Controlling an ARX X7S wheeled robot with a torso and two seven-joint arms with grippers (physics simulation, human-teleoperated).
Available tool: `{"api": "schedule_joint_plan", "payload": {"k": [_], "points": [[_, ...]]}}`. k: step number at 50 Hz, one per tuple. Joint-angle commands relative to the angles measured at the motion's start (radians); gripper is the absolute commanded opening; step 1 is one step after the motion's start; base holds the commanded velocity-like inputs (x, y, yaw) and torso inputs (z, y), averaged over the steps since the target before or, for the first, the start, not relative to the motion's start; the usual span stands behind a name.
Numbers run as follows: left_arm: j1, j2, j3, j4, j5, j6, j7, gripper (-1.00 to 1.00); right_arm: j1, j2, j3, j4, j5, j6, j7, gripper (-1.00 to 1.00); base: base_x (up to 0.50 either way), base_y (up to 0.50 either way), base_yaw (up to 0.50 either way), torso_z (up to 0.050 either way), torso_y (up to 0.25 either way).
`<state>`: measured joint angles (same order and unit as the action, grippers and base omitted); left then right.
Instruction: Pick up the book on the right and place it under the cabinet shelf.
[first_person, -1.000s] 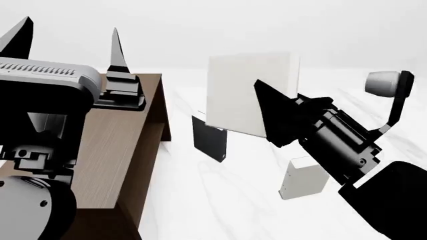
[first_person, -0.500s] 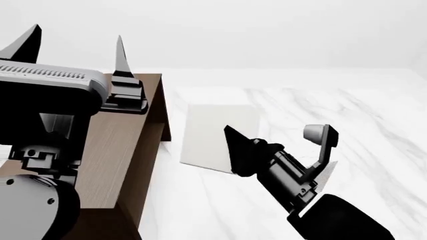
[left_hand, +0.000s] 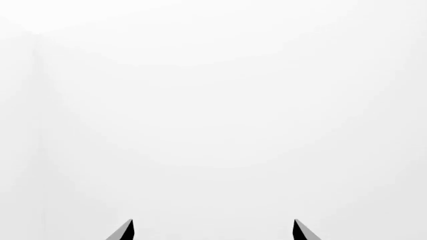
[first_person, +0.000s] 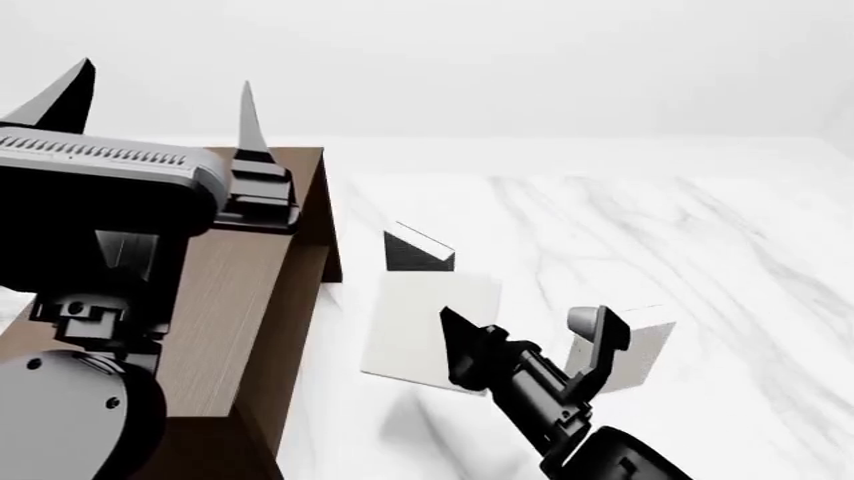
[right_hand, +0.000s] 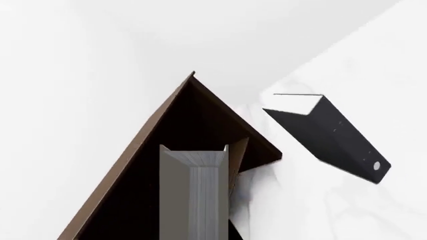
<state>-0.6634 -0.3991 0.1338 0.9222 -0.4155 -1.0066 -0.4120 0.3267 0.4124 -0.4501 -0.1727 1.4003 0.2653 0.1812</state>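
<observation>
Right end effector (first_person: 461, 345) was clamped on the book (first_person: 424, 325), holding it by its near right edge with the pale grey cover facing up and tilted, low over the surface (first_person: 694, 230). From the right wrist, the book (right_hand: 193, 195) showed edge-on, its page block pointing toward the dark opening of the cabinet (right_hand: 193, 120); whether it touched the cabinet could not be told. From the head, the book hung just beside the cabinet (first_person: 234, 300), to its right, with a faint shadow on the marble below it. Just beyond the book stood the black book (first_person: 418, 252), upright and near the cabinet's far corner; the right wrist showed it (right_hand: 330, 135) apart from the cabinet. An off-white book (first_person: 638, 350) stood on the surface behind the right arm, partly hidden by it. Left end effector (first_person: 154, 100) was raised above the cabinet's top, its two pointed fingers spread wide with nothing between them; the left wrist showed only the fingertips (left_hand: 127, 231) against blank white.
</observation>
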Motion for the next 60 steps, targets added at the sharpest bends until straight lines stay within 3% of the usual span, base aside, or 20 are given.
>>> {"api": "schedule_joint_plan", "payload": {"k": [1,33,60], "points": [[0.005,-0.003,0.008,-0.006,-0.001,0.008,-0.004,1.00,-0.001,-0.034,0.007,0.094,-0.033,-0.028,-0.071,-1.00,0.00,0.00,0.00,0.000,0.000],[0.017,-0.022,0.006,-0.024,-0.008,0.029,-0.008,1.00,0.017,-0.125,-0.038,0.305,-0.007,-0.017,-0.190,-1.00,0.00,0.00,0.00,0.000,0.001],[0.034,-0.030,0.015,-0.035,-0.012,0.049,-0.013,1.00,0.105,-0.266,-0.119,0.696,-0.062,-0.029,-0.382,-1.00,0.00,0.00,0.00,0.000,0.001]]}}
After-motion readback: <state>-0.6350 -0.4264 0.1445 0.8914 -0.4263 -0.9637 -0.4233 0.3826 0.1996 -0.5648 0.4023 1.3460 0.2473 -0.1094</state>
